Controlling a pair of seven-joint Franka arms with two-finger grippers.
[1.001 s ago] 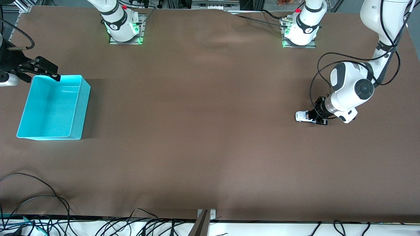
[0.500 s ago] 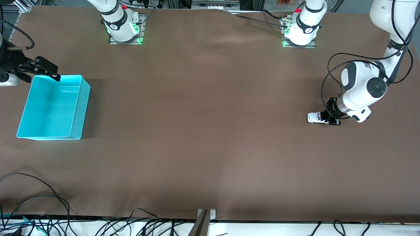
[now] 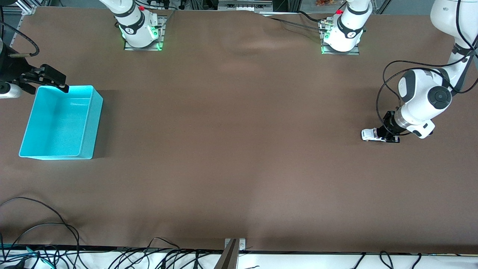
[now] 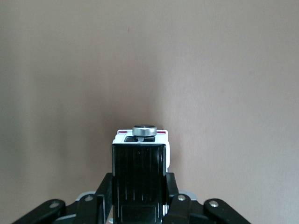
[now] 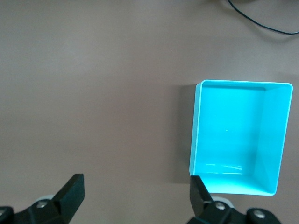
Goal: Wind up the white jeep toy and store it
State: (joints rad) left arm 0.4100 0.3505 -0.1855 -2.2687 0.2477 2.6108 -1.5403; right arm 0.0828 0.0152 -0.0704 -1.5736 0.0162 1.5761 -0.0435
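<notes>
Gripping fingers (image 4: 174, 207): the left gripper (image 3: 388, 135) pinches the white jeep toy (image 3: 372, 135) by its two flanks, pads pressed against the body, low at the table (image 3: 239, 157).
Jeep position: on the brown surface at the left arm's end of the table, about midway between the bases' edge and the front camera's edge, wheels seemingly on the surface.
Jeep axis: its long axis runs along the table's length; the free end points toward the right arm's end, the other end sits inside the gripper.
Jeep detail: in the left wrist view the black roof (image 4: 139, 179) fills the space between the fingers, with a round silver knob (image 4: 144, 130) and a white edge with red marks at the end away from the wrist.
Right gripper (image 5: 135, 191): fingers spread wide, holding nothing, hanging over the table just beside the turquoise bin (image 3: 26, 138); this arm waits.
Bin: at the right arm's end, open side up, nothing seen inside.
Hidden: the jeep's gripped end is covered by the fingers; in the front view the right gripper is partly cut off by the picture's edge.
Change: the left gripper and jeep have slid along the table toward the left arm's end over the last second; right gripper and bin unchanged.
</notes>
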